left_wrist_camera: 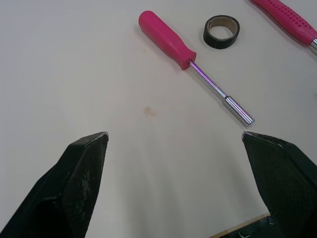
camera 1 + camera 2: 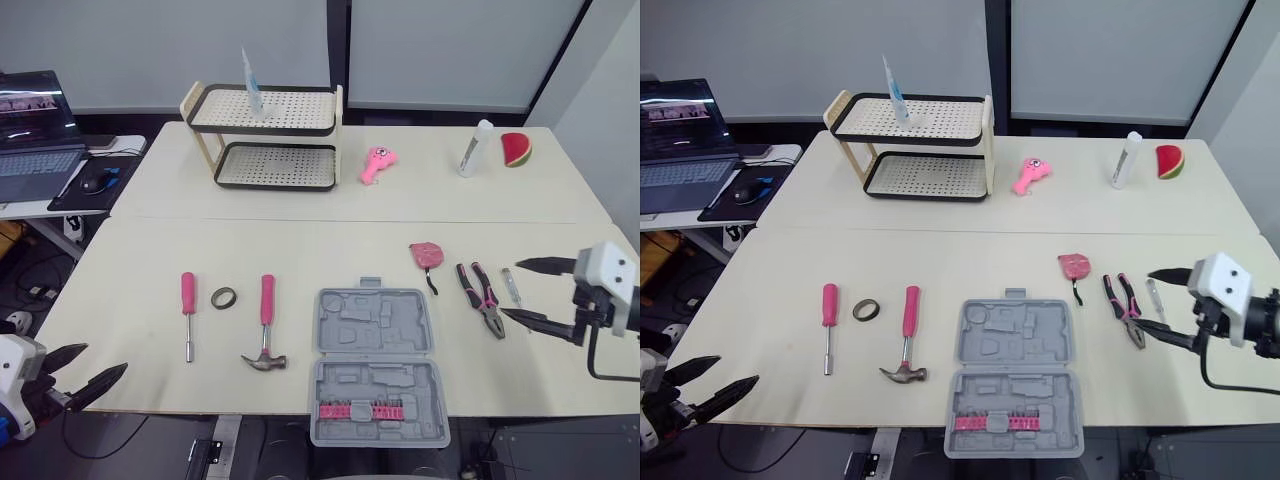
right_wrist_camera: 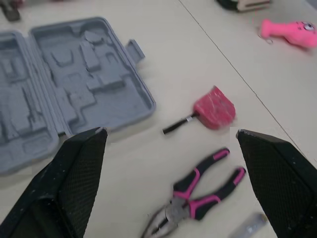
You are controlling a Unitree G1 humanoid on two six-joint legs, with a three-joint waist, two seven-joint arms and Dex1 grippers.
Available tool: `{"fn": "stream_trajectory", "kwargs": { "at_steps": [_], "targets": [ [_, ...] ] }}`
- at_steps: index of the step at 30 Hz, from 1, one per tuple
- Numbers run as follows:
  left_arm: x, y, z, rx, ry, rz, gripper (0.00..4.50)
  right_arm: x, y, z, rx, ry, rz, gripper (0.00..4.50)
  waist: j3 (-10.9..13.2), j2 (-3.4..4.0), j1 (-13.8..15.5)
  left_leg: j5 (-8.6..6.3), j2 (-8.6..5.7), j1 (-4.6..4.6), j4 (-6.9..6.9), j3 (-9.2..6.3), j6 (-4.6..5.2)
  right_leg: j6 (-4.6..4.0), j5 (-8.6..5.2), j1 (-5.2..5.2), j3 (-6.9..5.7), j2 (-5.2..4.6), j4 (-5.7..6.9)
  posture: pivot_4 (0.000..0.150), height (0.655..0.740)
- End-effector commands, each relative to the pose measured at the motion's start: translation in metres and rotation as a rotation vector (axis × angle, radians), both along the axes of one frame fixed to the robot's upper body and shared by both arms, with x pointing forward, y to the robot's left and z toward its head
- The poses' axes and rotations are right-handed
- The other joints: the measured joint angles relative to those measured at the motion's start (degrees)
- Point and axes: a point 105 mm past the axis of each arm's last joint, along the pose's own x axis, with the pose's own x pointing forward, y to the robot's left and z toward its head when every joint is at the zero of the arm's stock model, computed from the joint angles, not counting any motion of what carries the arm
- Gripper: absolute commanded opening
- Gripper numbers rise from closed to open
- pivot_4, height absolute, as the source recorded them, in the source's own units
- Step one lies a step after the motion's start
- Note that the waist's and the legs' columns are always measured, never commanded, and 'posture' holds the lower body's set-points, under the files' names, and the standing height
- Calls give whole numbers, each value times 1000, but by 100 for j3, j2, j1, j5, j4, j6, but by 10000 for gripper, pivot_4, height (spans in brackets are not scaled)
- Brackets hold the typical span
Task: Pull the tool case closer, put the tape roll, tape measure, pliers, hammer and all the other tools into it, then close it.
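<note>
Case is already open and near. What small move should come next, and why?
Probably lower the right gripper onto the pliers: its fingers are open, the pliers lie just beside it, and the tool case lies open and close.

White wrist housings carry pointed black fingers, seemingly fine-textured.
</note>
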Motion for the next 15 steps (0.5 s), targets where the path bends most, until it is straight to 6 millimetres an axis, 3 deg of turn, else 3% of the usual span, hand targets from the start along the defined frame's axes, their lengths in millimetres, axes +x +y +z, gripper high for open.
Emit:
{"fn": "stream_trajectory", "kwargs": {
  "at_steps": [1, 5, 8, 13, 15],
  "targets": [
    [-3, -3, 15, 19, -34, -17, 45000, -3, 32, 14, 32, 10, 137, 44566, 1, -1, 9, 0, -1, -1, 0, 0, 0, 0, 0, -1, 0, -1, -1, 1500, 7290],
    [-2, -21, 17, 26, 17, -91, 45000, -7, 58, 16, 40, 46, 245, 44566, -1, -5, 34, 0, -6, -2, 1, -3, 0, 0, 0, 0, -5, -10, -2, 1500, 7290],
    [15, -51, 24, 19, 37, -206, 45000, -9, 80, 14, 58, 52, 312, 44566, -3, -8, 42, 0, -7, -2, 1, -6, 0, 0, 0, 1, -7, -11, -2, 1500, 7290],
    [36, -76, 32, 13, 26, -348, 45000, -12, 92, 10, 63, 71, 345, 44566, -3, -8, 24, 1, -10, -4, 1, -7, -1, 0, 0, 0, -8, -10, 0, 1500, 7290],
    [47, -80, 34, 36, 8, -394, 41100, -13, 97, 10, 59, 69, 361, 45000, -2, -6, 14, 1, -10, -3, -1, -5, -1, 0, 0, -3, -8, -9, 0, 1500, 7290]
  ]
}}
